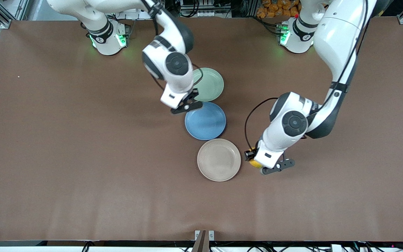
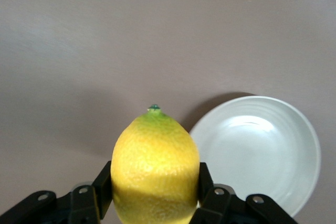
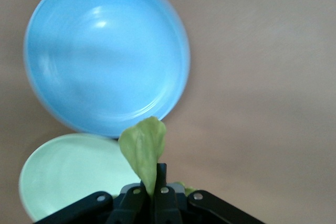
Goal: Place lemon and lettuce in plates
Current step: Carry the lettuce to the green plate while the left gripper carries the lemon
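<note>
My right pincer (image 1: 186,106) hangs over the edge of the green plate (image 1: 210,84) where it meets the blue plate (image 1: 205,120). Its fingers are closed tight on the lettuce (image 3: 143,150), a pale green leaf standing up between them in the right wrist view. The three plates sit in a touching row on the brown surface (image 1: 65,157): green farthest from the front camera, blue in the middle, the beige plate (image 1: 219,160) nearest. My left pincer (image 1: 261,164) is just beside the beige plate, toward the left arm's end of the surface. Its fingers are clamped on the lemon (image 2: 155,169), pointed tip outward.
</note>
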Controlling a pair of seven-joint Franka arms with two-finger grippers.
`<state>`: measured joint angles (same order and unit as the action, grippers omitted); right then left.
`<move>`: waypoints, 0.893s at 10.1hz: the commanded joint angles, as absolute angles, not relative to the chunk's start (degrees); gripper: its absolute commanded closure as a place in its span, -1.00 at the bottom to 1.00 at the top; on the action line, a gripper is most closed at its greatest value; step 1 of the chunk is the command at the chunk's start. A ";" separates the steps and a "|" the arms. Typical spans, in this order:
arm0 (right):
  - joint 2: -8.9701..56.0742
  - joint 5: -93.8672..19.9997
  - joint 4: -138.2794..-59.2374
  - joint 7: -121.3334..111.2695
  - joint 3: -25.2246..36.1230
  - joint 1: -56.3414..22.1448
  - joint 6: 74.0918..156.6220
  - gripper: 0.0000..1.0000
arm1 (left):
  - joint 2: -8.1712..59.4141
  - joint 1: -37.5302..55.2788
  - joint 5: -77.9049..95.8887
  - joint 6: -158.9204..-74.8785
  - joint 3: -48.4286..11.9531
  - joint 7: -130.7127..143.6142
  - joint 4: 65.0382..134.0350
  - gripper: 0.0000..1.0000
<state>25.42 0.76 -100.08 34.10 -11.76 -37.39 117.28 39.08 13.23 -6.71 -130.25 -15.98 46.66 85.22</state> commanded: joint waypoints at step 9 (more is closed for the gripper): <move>37.00 13.01 -100.55 51.15 -18.37 -46.49 123.93 -0.16 | 47.63 22.67 -6.23 -144.63 -14.77 67.98 83.32 -0.99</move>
